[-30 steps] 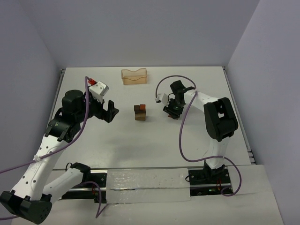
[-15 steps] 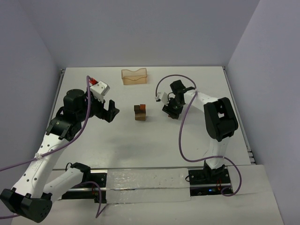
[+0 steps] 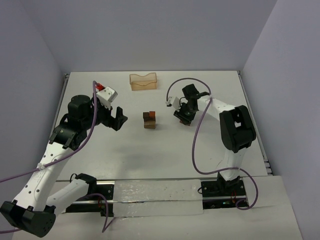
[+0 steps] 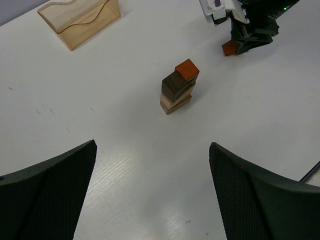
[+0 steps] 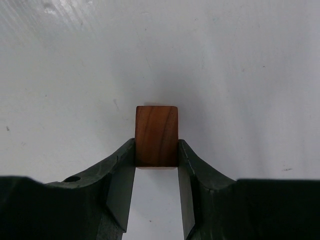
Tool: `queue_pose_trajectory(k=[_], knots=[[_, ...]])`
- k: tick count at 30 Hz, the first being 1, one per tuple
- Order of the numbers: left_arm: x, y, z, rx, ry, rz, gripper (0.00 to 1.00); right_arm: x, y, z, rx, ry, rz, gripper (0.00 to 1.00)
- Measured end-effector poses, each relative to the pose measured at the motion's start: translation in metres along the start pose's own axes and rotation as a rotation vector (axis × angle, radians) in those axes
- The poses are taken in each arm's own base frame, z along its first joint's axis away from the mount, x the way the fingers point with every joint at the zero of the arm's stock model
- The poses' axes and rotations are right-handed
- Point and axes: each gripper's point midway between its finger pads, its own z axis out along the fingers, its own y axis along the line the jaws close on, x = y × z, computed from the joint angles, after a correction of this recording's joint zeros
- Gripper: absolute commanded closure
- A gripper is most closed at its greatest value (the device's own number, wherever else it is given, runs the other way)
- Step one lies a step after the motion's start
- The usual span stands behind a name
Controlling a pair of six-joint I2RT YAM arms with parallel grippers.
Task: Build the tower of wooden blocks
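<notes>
The wood block tower (image 3: 149, 120) stands mid-table as a short stack: tan block at the bottom, dark brown above, and a reddish-brown cube (image 4: 187, 69) on top, set off toward one side. To its right, my right gripper (image 3: 183, 119) is low at the table and shut on a reddish-brown block (image 5: 156, 135). Both fingers press its sides, and its far end sticks out past the tips. The same block (image 4: 229, 48) shows in the left wrist view under the right gripper. My left gripper (image 3: 117, 119) hovers left of the tower, open and empty, with its fingers (image 4: 55, 180) spread wide.
A pale orange translucent tray (image 3: 143, 81) stands at the back of the table behind the tower. The right arm's purple cable (image 3: 195, 135) loops over the table on the right. Walls close in the left, back and right sides.
The right gripper has shifted slightly toward the back with the reddish-brown block in it. The left arm has barely moved. The tower is unchanged.
</notes>
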Motion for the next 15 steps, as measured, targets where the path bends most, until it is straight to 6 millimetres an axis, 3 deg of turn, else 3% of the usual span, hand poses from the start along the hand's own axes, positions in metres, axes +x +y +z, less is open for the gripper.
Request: queue_pose_trajectory(k=[6,11,15], knots=[[0.003,0.000,0.006,0.014,0.022,-0.002,0.02,-0.016,0.005,-0.030,-0.029,-0.038,-0.026,1.00],[0.016,0.015,0.026,0.012,0.097,-0.051,0.02,-0.061,-0.004,-0.071,-0.023,-0.116,-0.100,1.00],[0.022,0.018,0.032,0.032,0.120,-0.078,0.04,-0.097,0.005,-0.101,-0.027,-0.163,-0.186,1.00]])
